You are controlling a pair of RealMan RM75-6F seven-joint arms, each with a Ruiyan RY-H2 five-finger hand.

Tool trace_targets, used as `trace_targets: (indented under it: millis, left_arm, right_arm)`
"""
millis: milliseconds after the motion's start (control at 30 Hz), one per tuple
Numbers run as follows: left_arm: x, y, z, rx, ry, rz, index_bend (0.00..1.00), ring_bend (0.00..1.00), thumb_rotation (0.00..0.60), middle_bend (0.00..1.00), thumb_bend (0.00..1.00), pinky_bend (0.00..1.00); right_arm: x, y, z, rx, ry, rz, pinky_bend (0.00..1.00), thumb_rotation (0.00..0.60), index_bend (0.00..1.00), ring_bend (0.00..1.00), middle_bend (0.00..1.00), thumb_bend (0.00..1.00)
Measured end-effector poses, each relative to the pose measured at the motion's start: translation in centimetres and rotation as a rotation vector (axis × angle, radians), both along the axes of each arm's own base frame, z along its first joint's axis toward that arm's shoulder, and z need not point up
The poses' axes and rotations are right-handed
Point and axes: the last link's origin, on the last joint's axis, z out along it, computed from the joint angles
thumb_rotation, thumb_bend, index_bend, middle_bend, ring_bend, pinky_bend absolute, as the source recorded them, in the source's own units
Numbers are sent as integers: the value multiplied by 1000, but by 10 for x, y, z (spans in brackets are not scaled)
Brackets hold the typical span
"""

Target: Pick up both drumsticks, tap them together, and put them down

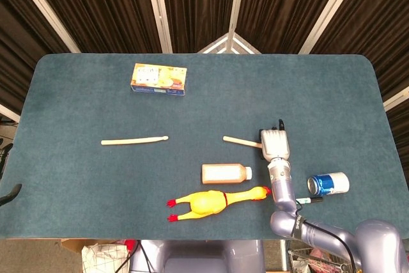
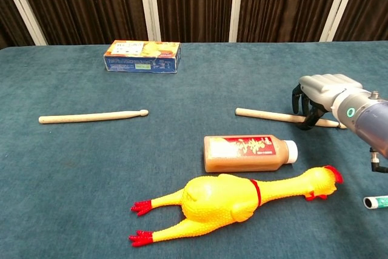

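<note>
— Lifted yet?
— No. 2 drumsticks flat on surface (image 1: 77, 87): left drumstick (image 1: 134, 140) untouched, right drumstick (image 2: 270, 115) under right hand (image 2: 318, 92), fingers curled over it, grip unclear. Left hand partly seen. Tapping, putting down left.

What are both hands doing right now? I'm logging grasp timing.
Left hand: still, partly in view at the left edge of the head view.
Right hand: fingers curled over the right drumstick, which lies on the table; whether they grip it cannot be told.

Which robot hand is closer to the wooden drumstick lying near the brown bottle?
The right robot hand: it sits over the far end of that pale wooden drumstick, fingers curled around it. The left robot hand is partly in view at the left edge of the head view.
</note>
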Motion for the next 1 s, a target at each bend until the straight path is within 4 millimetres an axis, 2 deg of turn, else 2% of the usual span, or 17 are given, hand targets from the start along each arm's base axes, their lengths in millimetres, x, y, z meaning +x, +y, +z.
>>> trace_targets:
  millis: [1000]
  left_arm:
    - [-1, 1, -1, 1, 6, 5, 109, 0, 600, 20, 330, 0]
  right_arm:
    - [4, -1, -6, 1, 20, 29, 42, 600, 564, 366, 589, 392]
